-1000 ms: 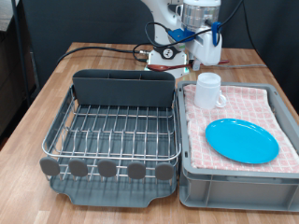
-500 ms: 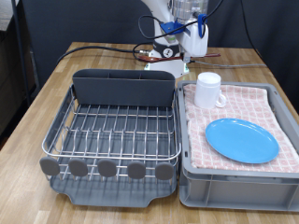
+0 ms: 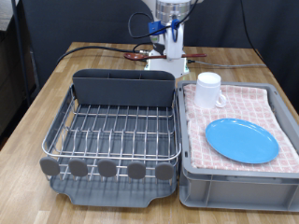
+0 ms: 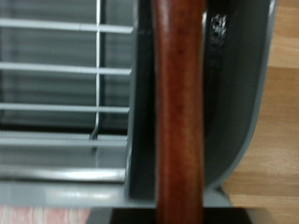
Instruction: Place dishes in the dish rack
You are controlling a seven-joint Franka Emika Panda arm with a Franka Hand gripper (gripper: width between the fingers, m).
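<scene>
My gripper (image 3: 174, 52) hangs above the far edge of the dish rack (image 3: 112, 131), over the dark grey utensil caddy (image 3: 124, 89). It is shut on the dark reddish-brown wooden spoon (image 3: 137, 57), which lies crosswise and sticks out to the exterior view's left. In the wrist view the spoon handle (image 4: 177, 112) fills the middle, with the caddy wall (image 4: 238, 103) and the rack wires (image 4: 65, 70) behind it. The white mug (image 3: 208, 91) and the light-blue plate (image 3: 241, 140) sit in the grey bin. The rack holds no dishes.
The grey bin (image 3: 234, 179), lined with pink checked cloth (image 3: 245, 101), stands against the rack on the exterior view's right. Black cables (image 3: 93, 49) run over the wooden table (image 3: 37, 112) behind the rack. A black pole stands at the far left.
The gripper has moved to the exterior view's left, from above the mug and bin corner to above the caddy end of the rack, carrying the spoon.
</scene>
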